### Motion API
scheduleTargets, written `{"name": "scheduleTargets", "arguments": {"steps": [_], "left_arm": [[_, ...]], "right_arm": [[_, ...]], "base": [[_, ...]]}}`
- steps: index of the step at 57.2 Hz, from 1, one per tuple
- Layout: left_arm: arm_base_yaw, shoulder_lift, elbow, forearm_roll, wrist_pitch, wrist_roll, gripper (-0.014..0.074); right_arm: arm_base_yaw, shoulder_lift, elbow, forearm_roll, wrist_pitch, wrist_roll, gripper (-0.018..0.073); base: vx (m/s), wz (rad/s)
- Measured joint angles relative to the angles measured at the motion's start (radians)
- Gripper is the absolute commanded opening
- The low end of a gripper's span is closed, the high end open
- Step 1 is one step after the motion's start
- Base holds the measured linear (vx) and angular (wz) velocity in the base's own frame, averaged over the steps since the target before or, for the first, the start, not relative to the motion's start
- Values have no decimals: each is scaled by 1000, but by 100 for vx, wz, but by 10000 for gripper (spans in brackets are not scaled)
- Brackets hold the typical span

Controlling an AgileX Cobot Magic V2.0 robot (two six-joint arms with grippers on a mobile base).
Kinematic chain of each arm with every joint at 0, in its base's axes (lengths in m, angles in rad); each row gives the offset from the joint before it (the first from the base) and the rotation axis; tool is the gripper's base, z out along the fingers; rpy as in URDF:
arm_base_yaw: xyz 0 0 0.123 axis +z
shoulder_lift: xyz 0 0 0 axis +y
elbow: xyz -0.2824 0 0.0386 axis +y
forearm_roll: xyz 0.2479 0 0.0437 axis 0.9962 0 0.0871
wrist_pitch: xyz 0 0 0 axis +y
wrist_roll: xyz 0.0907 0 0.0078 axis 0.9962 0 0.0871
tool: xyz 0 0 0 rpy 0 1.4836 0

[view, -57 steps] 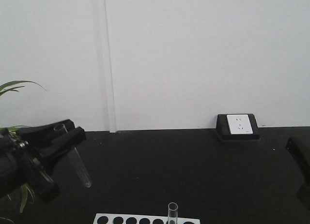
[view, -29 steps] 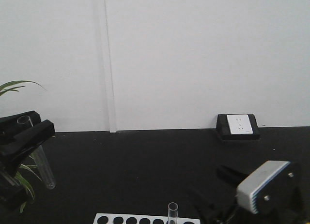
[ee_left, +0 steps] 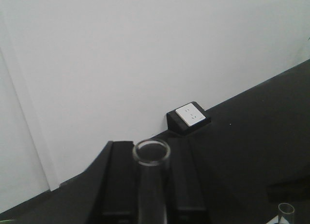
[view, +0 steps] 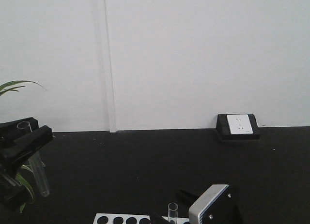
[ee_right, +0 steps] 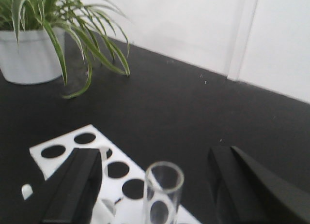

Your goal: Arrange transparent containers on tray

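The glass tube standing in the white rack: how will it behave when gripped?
The tube looks like thin, smooth clear glass, so probably fragile and slippery. Being a round cylinder, it would likely roll if laid flat.

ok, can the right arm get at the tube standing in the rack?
Probably yes. The right pincer is open, a finger on either side of the test tube standing in the white rack, and nothing sits between them. Depth is hard to judge.

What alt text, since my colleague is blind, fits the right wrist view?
The open right gripper flanks, without touching, a clear test tube standing in a white rack of round holes. A potted plant sits behind on the black table.
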Motion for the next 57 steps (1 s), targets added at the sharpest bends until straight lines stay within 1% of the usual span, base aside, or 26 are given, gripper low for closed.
{"name": "scheduleTargets", "arguments": {"steps": [6,9,12,17,27,39,47,51,57], "left_arm": [[0,0,0,0,0,0,-3],[0,0,0,0,1,0,-3],[0,0,0,0,1,-1,-3],[0,0,0,0,1,-6,-3],[0,0,0,0,1,-7,-3],[0,0,0,0,1,-7,-3],[0,0,0,0,1,-8,-3],[0,0,0,0,1,-8,-3],[0,0,0,0,1,-8,-3]], "right_arm": [[0,69,0,0,-60,0,493],[0,96,0,0,-91,0,465],[0,112,0,0,-110,0,410],[0,120,0,0,-125,0,284],[0,120,-3,1,-131,0,-15],[0,115,-3,1,-129,1,-13],[0,46,-3,13,-105,8,-13],[0,-21,-10,29,-64,26,-13],[0,-144,-48,38,88,61,-13]], "base": [[0,0],[0,0],[0,0],[0,0],[0,0],[0,0],[0,0],[0,0],[0,0]]}}
